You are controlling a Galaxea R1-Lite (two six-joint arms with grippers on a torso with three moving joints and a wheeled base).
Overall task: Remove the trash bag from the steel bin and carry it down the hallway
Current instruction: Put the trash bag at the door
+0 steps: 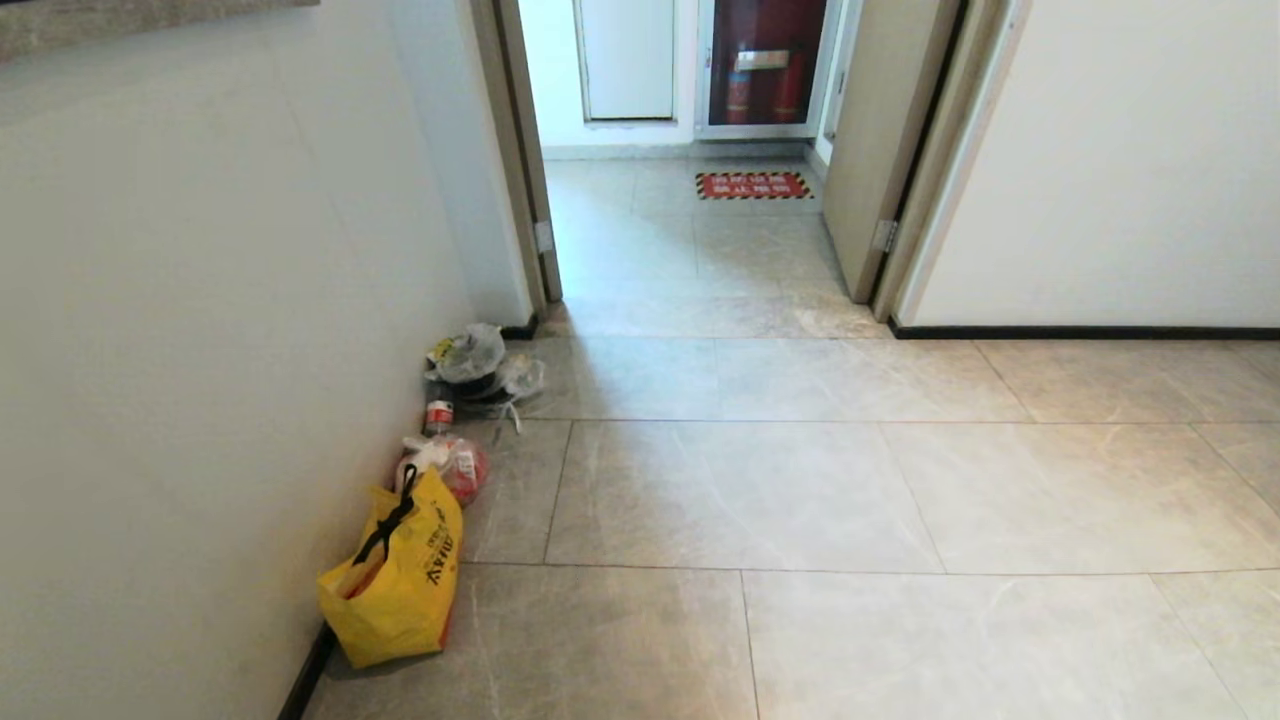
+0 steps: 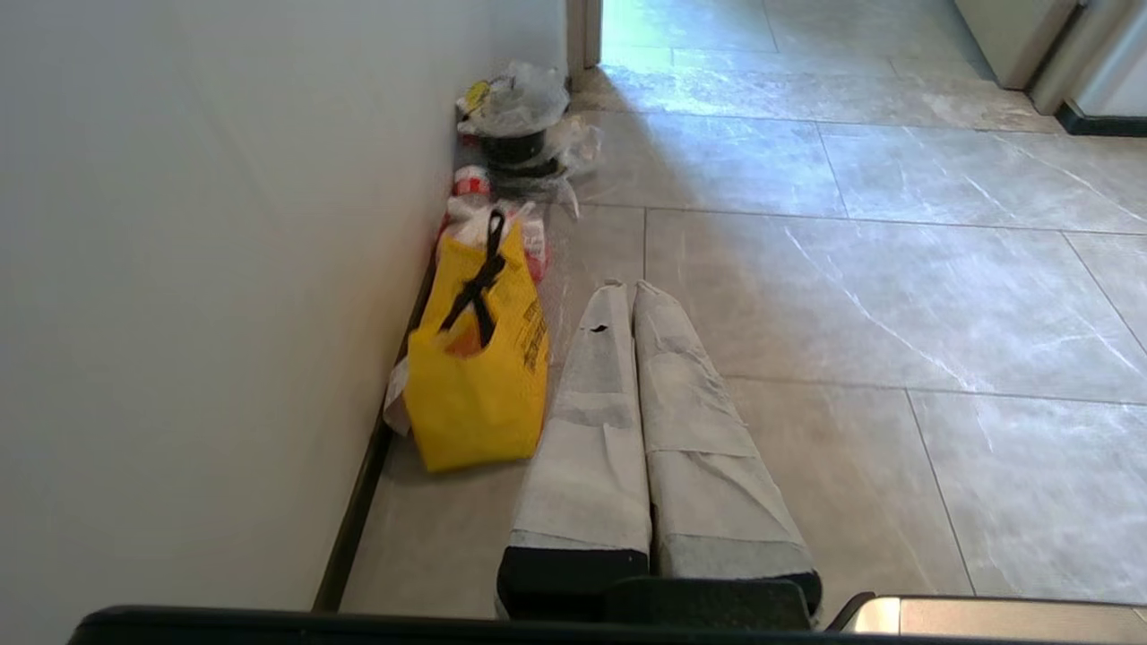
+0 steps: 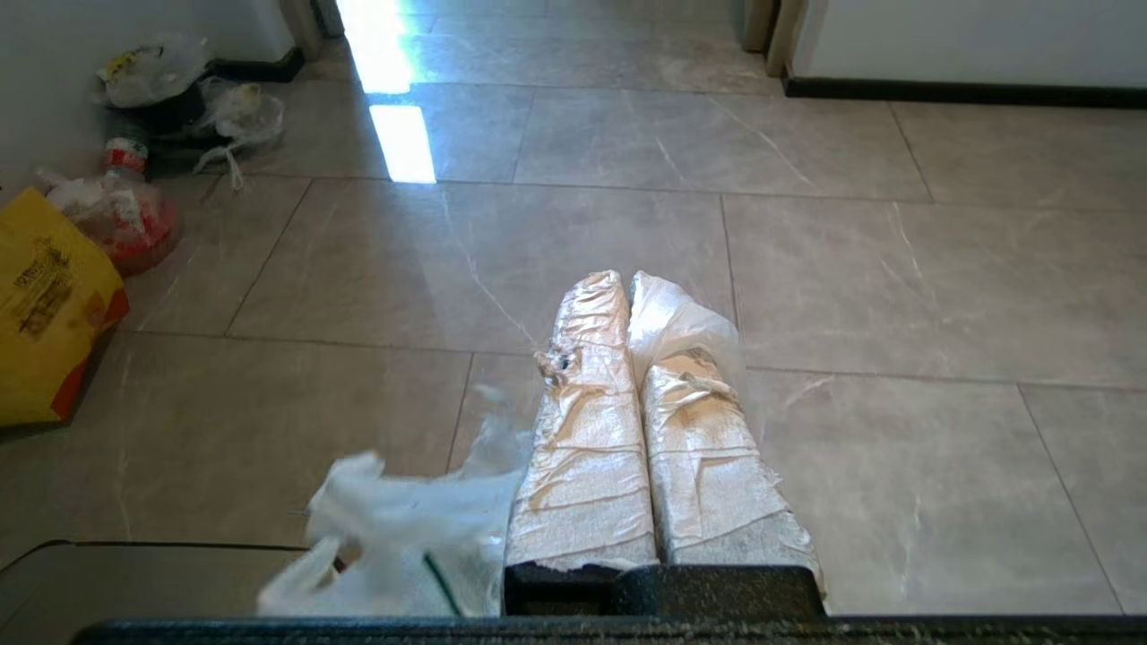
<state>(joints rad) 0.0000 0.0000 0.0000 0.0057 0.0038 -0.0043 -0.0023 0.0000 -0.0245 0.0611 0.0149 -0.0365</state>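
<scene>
Yellow bag (image 1: 395, 590) and rubbish pile (image 1: 480, 375) line hallway (image 1: 800, 490) wall.

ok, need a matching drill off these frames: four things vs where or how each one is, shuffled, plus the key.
Things:
1. yellow bag
2. red floor mat
3. trash bag
4. left tool

Place or state:
a. on the floor past the open doorway
b. shut, most likely holding something thin
c. against the left wall, black handles up
d. white film hanging beside the shut right tool

Pairs: 1-c, 2-a, 3-d, 4-b
</scene>
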